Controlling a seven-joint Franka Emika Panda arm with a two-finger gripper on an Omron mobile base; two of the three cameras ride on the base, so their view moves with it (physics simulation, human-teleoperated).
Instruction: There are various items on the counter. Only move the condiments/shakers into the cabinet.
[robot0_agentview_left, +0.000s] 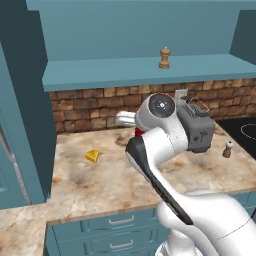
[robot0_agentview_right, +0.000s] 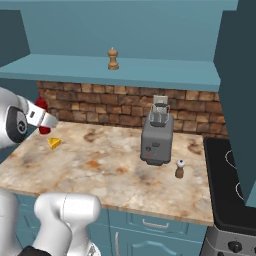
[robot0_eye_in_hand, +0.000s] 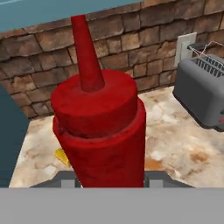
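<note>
Red squeeze bottle stands upright between the gripper fingers, clamped at its body, nozzle pointing up toward the teal cabinet shelf. Behind it lies the yellow cheese wedge on the marbled counter; off to its right sits the grey toaster. On the shelf stands the wooden shaker; the white-topped shaker rests beside the toaster.
</note>
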